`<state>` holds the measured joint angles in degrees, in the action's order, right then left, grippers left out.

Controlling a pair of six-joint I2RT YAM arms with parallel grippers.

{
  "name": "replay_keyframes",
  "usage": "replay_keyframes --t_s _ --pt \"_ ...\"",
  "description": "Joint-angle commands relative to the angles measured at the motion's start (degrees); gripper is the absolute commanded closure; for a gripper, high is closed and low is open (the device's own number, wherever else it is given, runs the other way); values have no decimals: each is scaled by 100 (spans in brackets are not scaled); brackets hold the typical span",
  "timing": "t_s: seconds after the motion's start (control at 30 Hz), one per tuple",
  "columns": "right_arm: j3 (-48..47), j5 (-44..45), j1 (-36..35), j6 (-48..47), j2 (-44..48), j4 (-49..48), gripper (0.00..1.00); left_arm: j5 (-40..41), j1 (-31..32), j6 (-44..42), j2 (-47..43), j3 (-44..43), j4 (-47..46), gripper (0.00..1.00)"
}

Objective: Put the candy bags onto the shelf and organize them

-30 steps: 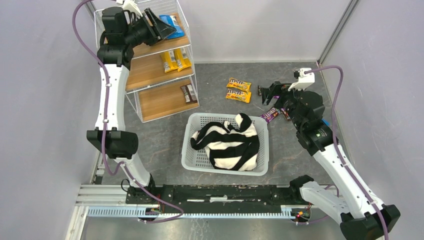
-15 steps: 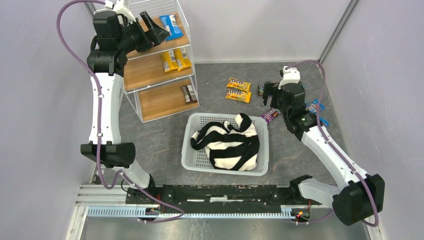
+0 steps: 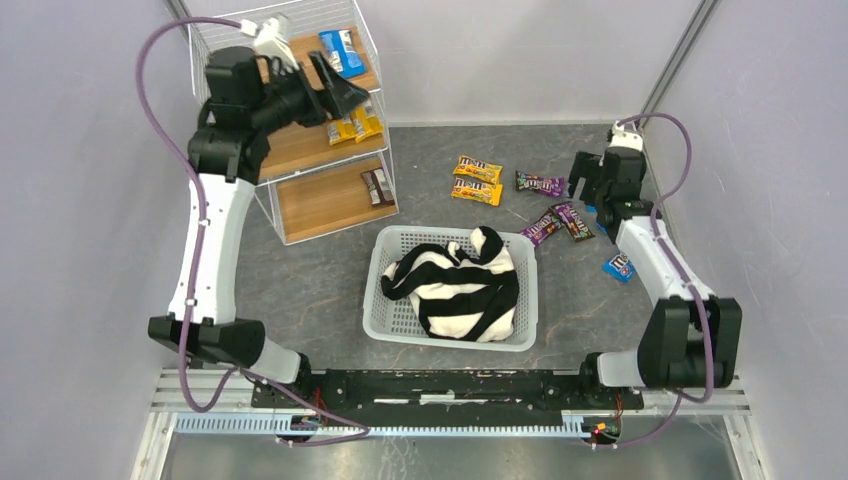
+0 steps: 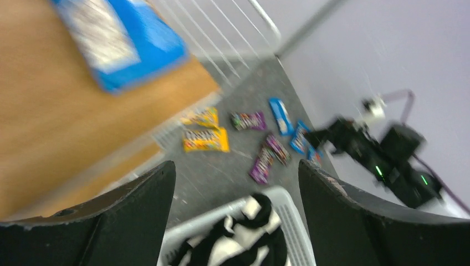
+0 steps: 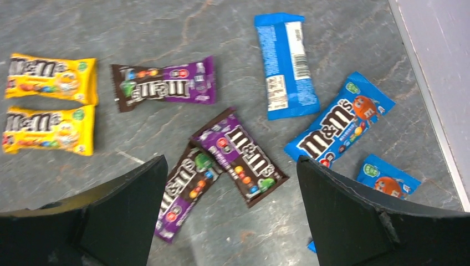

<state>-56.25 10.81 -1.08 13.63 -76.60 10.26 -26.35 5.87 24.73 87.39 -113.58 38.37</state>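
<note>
Right gripper (image 5: pixel 231 166) has swung over a glossy purple M&M's packet (image 5: pixel 239 157) (flat, crinkly); left gripper (image 4: pixel 235 177), blurred, seems empty; all fingers spread.

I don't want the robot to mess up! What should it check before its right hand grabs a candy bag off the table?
1. Right gripper open: ok.
2. Right gripper empty: ok.
3. Candy bag below it: ok, a purple bag lies right under it in the wrist view.
4. That bag lies alone: not ok, it overlaps a second purple bag.
5. Left gripper out of the way: ok, open and empty up by the shelf.
6. Room on the shelf: ok, bare wood shows on every board.
</note>
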Motion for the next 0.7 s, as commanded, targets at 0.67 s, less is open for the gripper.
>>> replay_keyframes --t_s 0.67 --pt "-3688 -40 943 -1702 -4526 1047 11 -805 1292 -579 -2492 4116 -871 0"
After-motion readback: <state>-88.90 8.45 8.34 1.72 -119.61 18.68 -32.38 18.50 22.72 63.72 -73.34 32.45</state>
